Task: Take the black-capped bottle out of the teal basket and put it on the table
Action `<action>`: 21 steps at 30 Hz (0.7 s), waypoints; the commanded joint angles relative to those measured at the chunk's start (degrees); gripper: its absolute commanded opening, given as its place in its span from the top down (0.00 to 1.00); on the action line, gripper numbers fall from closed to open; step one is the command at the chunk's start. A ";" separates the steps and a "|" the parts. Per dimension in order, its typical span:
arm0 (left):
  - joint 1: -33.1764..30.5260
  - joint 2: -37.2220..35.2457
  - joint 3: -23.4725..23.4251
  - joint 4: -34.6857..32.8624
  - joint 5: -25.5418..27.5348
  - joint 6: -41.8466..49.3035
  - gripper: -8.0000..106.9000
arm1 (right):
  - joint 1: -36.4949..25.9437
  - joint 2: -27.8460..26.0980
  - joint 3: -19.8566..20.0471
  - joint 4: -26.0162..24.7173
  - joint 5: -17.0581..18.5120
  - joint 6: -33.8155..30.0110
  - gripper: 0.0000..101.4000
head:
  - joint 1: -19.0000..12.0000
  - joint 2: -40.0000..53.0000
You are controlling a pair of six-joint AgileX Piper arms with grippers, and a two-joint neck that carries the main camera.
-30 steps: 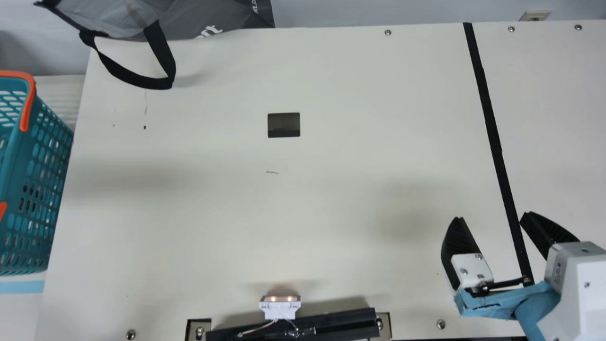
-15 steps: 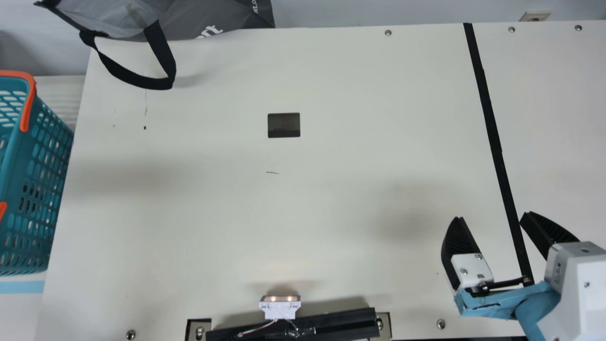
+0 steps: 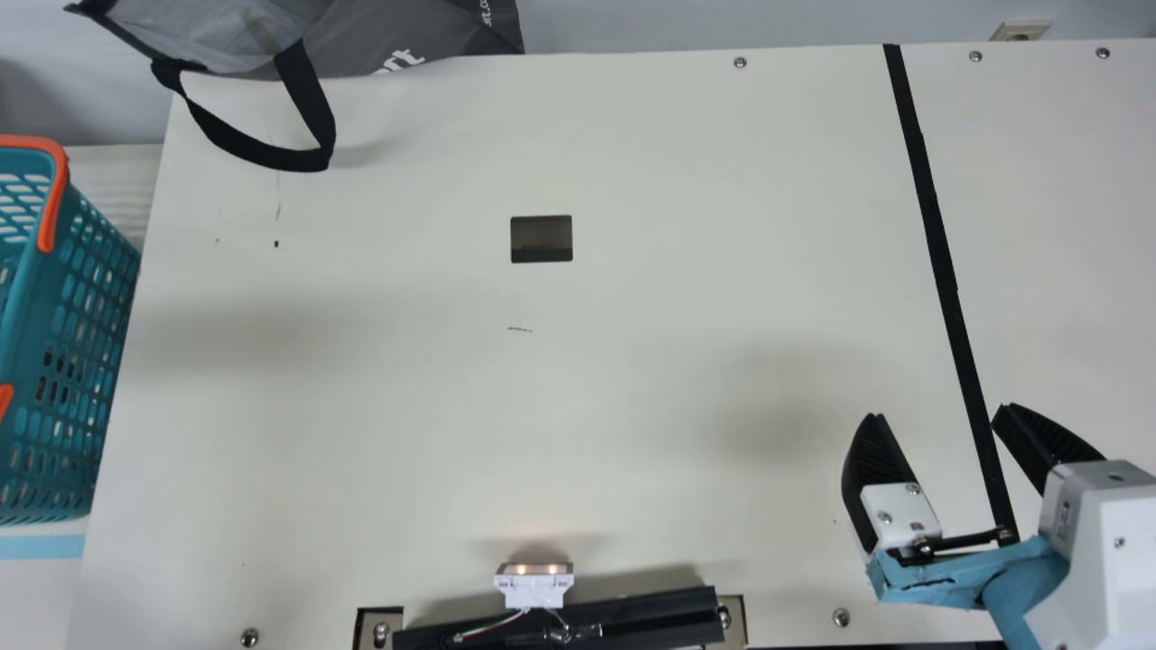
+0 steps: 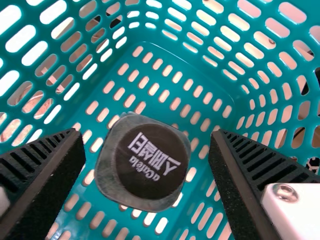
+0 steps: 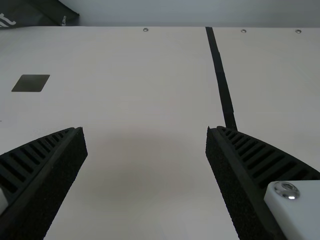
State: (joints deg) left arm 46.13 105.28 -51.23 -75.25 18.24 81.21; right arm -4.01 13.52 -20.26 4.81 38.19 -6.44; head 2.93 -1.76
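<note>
cream table (image 3: 632, 406) beneath right gripper (image 3: 940, 413), wide. black-capped bottle (image 4: 150, 160), inside teal basket (image 3: 29, 316), ahead of left gripper (image 4: 146, 133), also wide. step: pre-grasp; next, likely advance, close.

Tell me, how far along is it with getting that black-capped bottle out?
Only the lining-up looks done: the left gripper is open above the black-capped bottle, which sits cap up in the teal basket. Nothing is in hand; the right gripper is open and empty over the table. Still left: gripping the bottle, lifting it out and putting it on the table.
</note>
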 commanded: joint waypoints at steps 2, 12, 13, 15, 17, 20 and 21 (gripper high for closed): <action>-0.17 0.21 0.09 -0.68 0.11 0.72 0.80 | 0.00 0.00 0.00 0.00 0.00 0.00 0.10 | -0.21 0.18; -0.72 -0.31 0.43 -1.65 0.76 2.15 0.93 | 0.00 0.00 0.00 0.00 0.00 0.00 0.10 | -0.21 0.18; -0.79 -0.60 0.59 -1.58 0.87 2.18 0.93 | 0.00 0.00 0.00 0.00 0.00 0.00 0.10 | -0.21 0.18; -0.88 -1.35 0.95 -1.20 1.12 2.04 0.93 | 0.00 0.00 0.00 0.00 0.00 0.00 0.10 | -0.21 0.18; -0.98 -2.33 1.43 -0.56 1.39 1.60 0.93 | 0.00 0.00 0.00 0.00 0.00 0.00 0.10 | -0.21 0.18; -1.19 -4.13 2.14 0.89 1.76 0.46 0.93 | 0.00 0.00 0.00 0.00 0.00 0.00 0.10 | -0.21 0.18; -1.21 -4.80 2.36 1.47 1.93 0.02 0.93 | 0.00 0.00 0.00 0.00 0.00 0.00 0.10 | -0.21 0.18</action>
State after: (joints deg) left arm 44.91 101.29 -49.06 -74.30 20.13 81.68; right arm -4.01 13.52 -20.26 4.81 38.19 -6.44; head 2.93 -2.05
